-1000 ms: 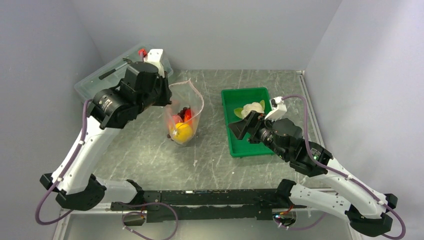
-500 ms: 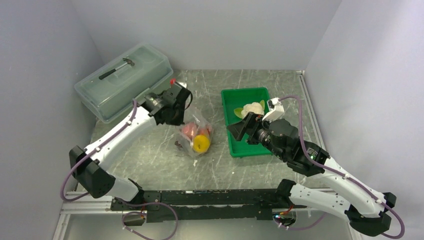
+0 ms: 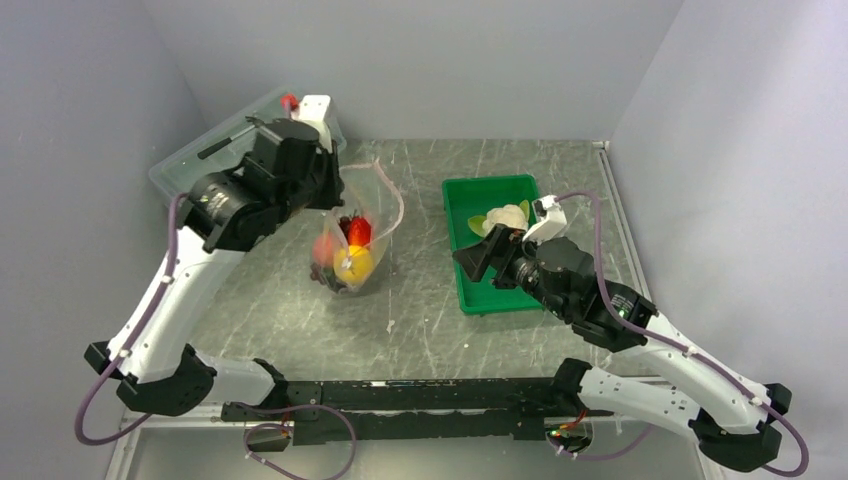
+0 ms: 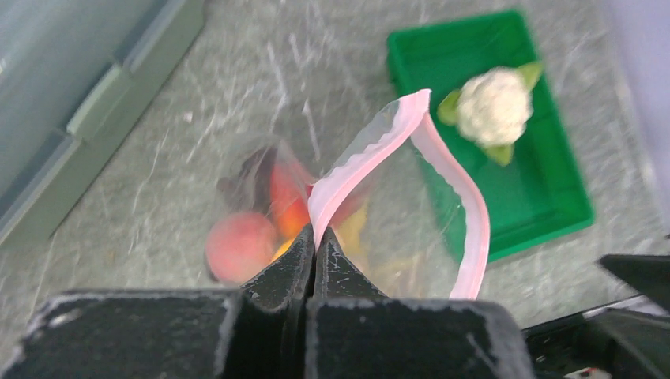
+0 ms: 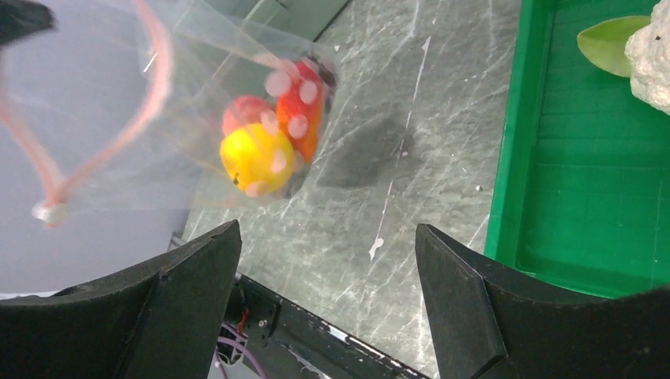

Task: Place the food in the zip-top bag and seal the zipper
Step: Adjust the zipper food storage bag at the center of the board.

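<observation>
Two pincers: left pincer (image 4: 314, 237) tight on the zipper (image 4: 371, 150), zip-top bag (image 3: 355, 240) beneath it; right pincer (image 5: 328, 268) spread near cauliflower (image 3: 507, 216).

A bare strip of bench (image 3: 425, 290) was left between the hanging bag (image 3: 380, 215) and the green tray (image 3: 462, 205); the back-left corner was blocked by the lidded box (image 3: 185, 160).

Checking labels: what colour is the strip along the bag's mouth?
The strip is pale pink; the left wrist view shows it best.
</observation>
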Robot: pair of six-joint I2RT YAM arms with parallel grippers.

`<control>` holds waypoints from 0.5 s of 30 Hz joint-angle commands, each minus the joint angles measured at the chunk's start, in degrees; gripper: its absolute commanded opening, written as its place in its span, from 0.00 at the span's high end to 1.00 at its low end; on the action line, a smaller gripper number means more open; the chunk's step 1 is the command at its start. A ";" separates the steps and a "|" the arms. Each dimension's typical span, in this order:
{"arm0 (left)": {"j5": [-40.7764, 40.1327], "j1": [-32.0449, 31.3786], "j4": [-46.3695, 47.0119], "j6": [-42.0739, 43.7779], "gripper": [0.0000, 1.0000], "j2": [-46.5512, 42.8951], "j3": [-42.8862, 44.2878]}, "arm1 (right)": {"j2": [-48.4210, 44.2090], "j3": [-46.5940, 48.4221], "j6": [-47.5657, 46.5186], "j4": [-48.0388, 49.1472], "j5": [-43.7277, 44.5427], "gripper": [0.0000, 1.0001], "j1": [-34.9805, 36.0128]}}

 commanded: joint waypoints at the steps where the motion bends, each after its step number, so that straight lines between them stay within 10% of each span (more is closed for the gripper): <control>1: -0.44 0.09 1.03 0.27 1.00 -0.17 -9.78 | 0.55 1.55 -1.26 0.94 1.08 0.15 0.17; 15: 2.93 0.08 3.83 0.07 1.00 -2.44 -19.45 | 4.85 7.02 -3.57 -7.89 9.99 0.11 0.17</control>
